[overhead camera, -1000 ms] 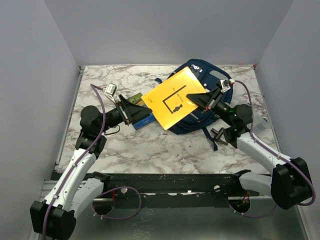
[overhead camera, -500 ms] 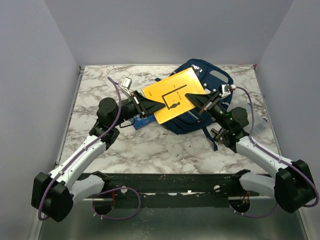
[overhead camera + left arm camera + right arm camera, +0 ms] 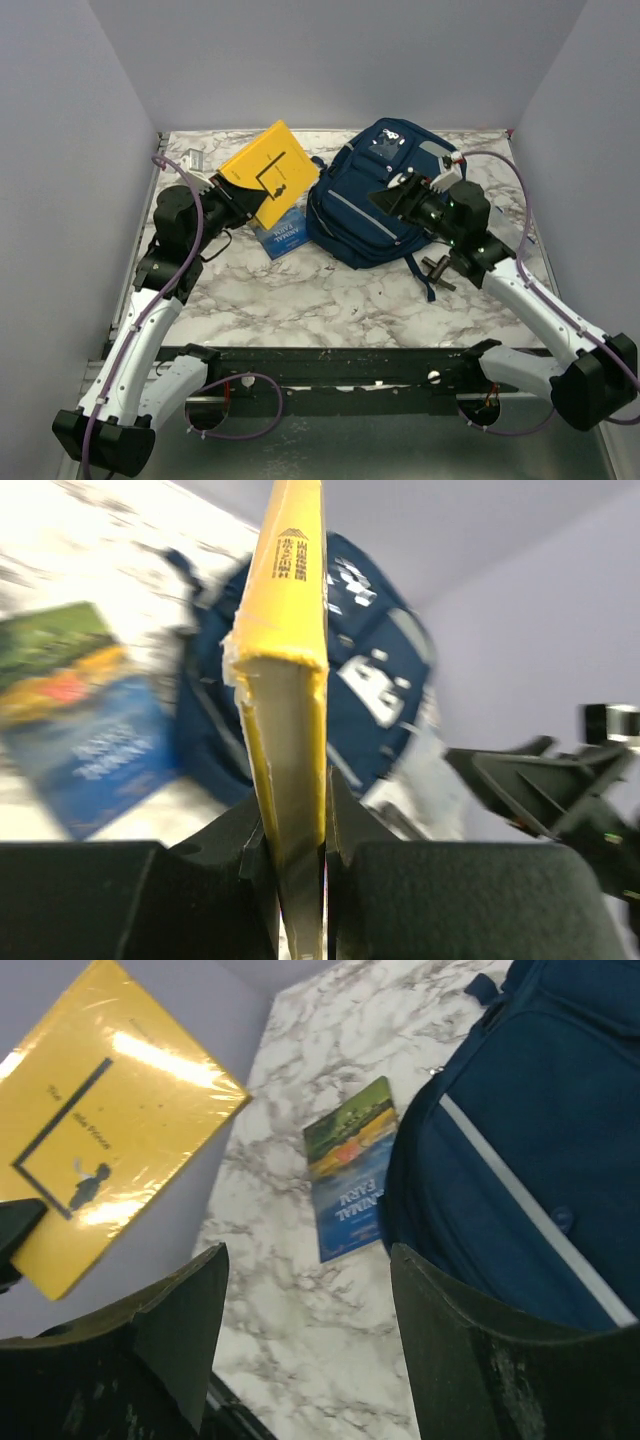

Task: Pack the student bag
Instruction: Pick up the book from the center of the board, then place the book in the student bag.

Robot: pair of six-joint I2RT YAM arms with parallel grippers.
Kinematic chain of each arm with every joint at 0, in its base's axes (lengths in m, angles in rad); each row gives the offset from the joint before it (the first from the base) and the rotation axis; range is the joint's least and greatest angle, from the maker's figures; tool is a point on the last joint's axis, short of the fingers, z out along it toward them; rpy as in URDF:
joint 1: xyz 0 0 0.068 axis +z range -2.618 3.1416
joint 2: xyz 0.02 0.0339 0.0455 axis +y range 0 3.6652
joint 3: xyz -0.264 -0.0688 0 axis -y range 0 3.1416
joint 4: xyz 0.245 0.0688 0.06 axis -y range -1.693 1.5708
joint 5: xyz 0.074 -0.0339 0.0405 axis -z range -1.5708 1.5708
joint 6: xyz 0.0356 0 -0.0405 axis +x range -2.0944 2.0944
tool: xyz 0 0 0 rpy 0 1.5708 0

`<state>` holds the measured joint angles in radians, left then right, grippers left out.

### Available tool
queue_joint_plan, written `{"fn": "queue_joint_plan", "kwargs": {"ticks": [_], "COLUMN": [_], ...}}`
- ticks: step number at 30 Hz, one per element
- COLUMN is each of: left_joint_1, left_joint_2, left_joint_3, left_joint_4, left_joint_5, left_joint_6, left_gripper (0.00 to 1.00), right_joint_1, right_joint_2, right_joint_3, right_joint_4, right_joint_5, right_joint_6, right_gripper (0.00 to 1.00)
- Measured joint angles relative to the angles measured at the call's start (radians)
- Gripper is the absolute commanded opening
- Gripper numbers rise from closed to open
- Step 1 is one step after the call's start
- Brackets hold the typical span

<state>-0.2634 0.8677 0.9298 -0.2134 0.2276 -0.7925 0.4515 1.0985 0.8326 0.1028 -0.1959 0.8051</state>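
The student bag (image 3: 365, 205), navy with a grey stripe, lies on the marble table right of centre and also shows in the wrist views (image 3: 375, 675) (image 3: 540, 1110). My left gripper (image 3: 233, 200) is shut on the lower edge of a yellow book (image 3: 268, 172), holding it tilted in the air left of the bag. In the left wrist view the book (image 3: 290, 670) stands edge-on between the jaws of that gripper (image 3: 298, 865). My right gripper (image 3: 392, 196) hovers open over the bag with nothing between its fingers (image 3: 310, 1300). It faces the yellow book (image 3: 110, 1120).
A blue and green book (image 3: 282, 236) lies flat on the table by the bag's left side (image 3: 350, 1170) (image 3: 80, 730). A bag strap (image 3: 422, 272) and a small black object (image 3: 440, 268) lie near the right arm. Grey walls enclose the table.
The left gripper shut on the yellow book and carried it left, off the bag. The right gripper let go of the book and opened, staying over the bag.
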Motion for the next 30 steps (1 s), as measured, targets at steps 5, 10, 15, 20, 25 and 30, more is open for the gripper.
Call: {"fn": "queue_joint_plan", "kwargs": {"ticks": [5, 10, 15, 20, 25, 30], "left_joint_1": [-0.001, -0.013, -0.038, -0.055, -0.065, -0.066], "left_joint_2": [-0.044, -0.051, -0.051, -0.051, -0.051, -0.051], "left_joint_3": [0.031, 0.018, 0.002, -0.023, -0.029, -0.029], "left_joint_4": [-0.167, -0.253, -0.261, -0.26, -0.259, -0.259], "left_joint_5": [-0.23, -0.359, -0.397, -0.401, -0.401, -0.401], "left_joint_6": [0.173, 0.275, 0.323, 0.342, 0.346, 0.346], "left_gripper": [0.0, 0.0, 0.0, 0.0, 0.0, 0.0], "right_joint_1": [0.053, 0.217, 0.29, 0.316, 0.336, 0.357], "right_joint_2": [0.212, 0.475, 0.618, 0.665, 0.69, 0.723], "right_joint_3": [0.205, 0.37, 0.434, 0.473, 0.48, 0.484], "right_joint_4": [-0.205, -0.409, -0.534, -0.576, -0.575, -0.565], "right_joint_5": [0.039, 0.196, 0.305, 0.382, 0.45, 0.49], "right_joint_6": [-0.286, -0.497, -0.592, -0.634, -0.66, -0.687], "right_gripper": [0.58, 0.48, 0.47, 0.44, 0.4, 0.44]}}
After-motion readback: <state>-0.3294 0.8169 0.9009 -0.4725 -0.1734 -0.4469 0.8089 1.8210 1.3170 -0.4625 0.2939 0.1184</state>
